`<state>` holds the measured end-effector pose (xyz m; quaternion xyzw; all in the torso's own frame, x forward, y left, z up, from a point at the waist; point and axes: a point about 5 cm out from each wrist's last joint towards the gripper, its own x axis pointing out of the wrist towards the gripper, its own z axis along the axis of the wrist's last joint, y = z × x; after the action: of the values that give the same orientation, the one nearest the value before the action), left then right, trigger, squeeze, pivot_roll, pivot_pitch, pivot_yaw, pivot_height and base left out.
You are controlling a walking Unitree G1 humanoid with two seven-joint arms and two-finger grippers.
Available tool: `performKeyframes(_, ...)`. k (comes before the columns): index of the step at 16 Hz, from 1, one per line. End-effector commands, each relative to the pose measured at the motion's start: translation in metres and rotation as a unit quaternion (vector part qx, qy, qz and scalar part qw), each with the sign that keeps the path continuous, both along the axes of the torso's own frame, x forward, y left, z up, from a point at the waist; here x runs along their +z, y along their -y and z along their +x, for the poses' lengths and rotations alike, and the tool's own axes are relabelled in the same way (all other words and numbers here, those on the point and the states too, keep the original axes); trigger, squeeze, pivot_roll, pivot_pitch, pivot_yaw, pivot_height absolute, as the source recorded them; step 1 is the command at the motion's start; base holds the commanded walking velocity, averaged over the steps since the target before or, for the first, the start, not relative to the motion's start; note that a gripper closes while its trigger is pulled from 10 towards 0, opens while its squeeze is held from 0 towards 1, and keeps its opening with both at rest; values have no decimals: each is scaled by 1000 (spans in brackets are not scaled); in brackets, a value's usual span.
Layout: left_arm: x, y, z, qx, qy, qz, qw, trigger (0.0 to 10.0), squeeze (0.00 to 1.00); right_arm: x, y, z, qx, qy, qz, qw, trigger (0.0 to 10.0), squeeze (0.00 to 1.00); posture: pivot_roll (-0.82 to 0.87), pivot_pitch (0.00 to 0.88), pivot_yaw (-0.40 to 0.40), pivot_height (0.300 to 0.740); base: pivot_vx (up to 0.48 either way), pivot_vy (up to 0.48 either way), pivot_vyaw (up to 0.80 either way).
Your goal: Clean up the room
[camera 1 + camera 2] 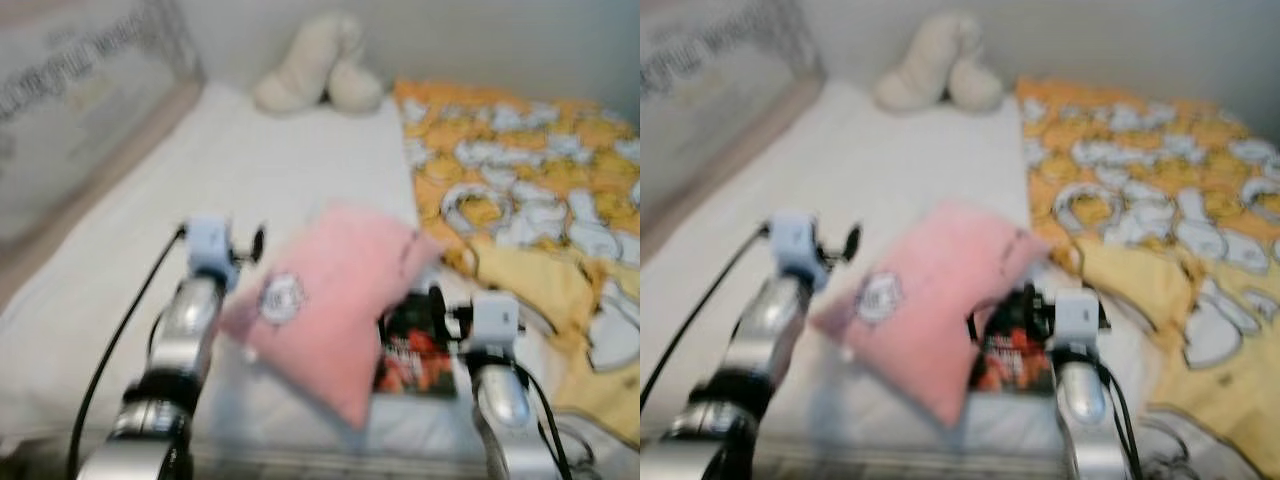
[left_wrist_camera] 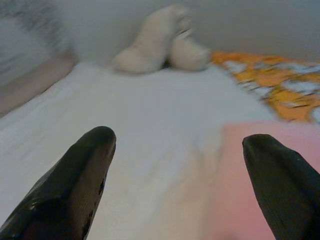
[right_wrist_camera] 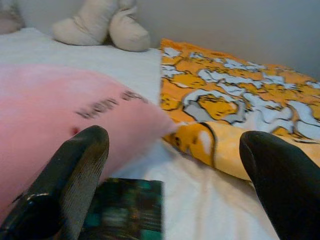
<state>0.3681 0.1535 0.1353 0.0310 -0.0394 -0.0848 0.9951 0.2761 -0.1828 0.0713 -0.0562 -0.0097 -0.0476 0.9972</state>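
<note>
White bed sheet (image 1: 280, 170) covers the mattress that fills most of the head views, which are blurred. At the top centre of the frame, against the pale wall, lies a cream plush toy (image 1: 315, 65) in two rounded lumps. An orange and yellow quilt with white and grey cartoon shapes (image 1: 530, 190) spreads over the right side of the frame, from the upper right down to the lower right corner, its yellow underside folded over near the bottom. Along the upper left runs a grey mesh bed rail with faint lettering (image 1: 80, 90).

In the lower centre lies a pink square cushion with a small round white badge (image 1: 330, 290), tilted so one corner points toward the bottom of the frame. Just right of it, partly tucked under its edge, is a dark book or magazine with a red and black cover (image 1: 415, 355); its title cannot be read.

Left gripper (image 2: 180, 175) hovers over the sheet at the lower left of the head view, just beside the cushion's left edge, its two black fingers (image 2: 75, 185) spread wide apart with nothing between them. Right gripper (image 3: 175, 185) sits at the lower right, above the book's near edge, its fingers (image 3: 70, 180) likewise wide apart and empty, with the cushion's corner and the quilt's folded edge ahead of it.
</note>
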Motion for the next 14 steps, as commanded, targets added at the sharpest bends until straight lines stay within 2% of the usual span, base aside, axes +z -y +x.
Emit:
performKeyframes(1,-1,15,1,-36,-10,10,999,10000,0,3,9,-2,-20,5,18,1000,10000,0,79,0,-16,740,0,0,0)
performKeyframes(2,2,18,4,-50,-11,17,999,10000,0,5,10,-2,-28,6,44,999,10000,0,77,0,-16,740,0,0,0)
performKeyframes(4,13,26,18,-107,-49,85,989,10000,0,13,14,9,-49,1,175,983,10000,0,65,0,-8,740,0,0,0)
performKeyframes(5,24,17,26,-104,-69,88,988,10000,0,21,9,16,-14,-1,211,977,10000,0,53,0,-1,740,0,0,0)
performKeyframes(6,25,16,27,-103,-73,86,988,10000,0,22,8,17,-8,-2,215,977,10000,0,53,0,-1,740,0,0,0)
performKeyframes(8,34,1,36,-87,-126,74,985,10000,0,24,-1,28,62,-31,270,960,10000,0,36,0,5,740,0,0,0)
performKeyframes(9,33,-3,37,-81,-145,79,983,10000,0,18,-4,32,83,-53,279,955,10000,0,32,0,4,740,0,0,0)
performKeyframes(11,19,-15,33,-62,-197,100,973,10000,0,8,-24,33,152,-105,295,937,10000,0,24,0,-10,740,0,0,0)
performKeyframes(12,12,-25,30,-45,-215,101,970,10000,0,7,-35,33,178,-118,293,932,10000,0,25,0,-17,740,0,0,0)
performKeyframes(13,11,-28,29,-41,-222,97,969,10000,0,7,-38,33,187,-121,294,929,10000,0,25,0,-17,740,0,0,0)
performKeyframes(14,4,-36,25,-36,-242,95,965,10000,0,7,-47,32,212,-131,308,918,10000,0,30,1,-27,740,0,0,0)
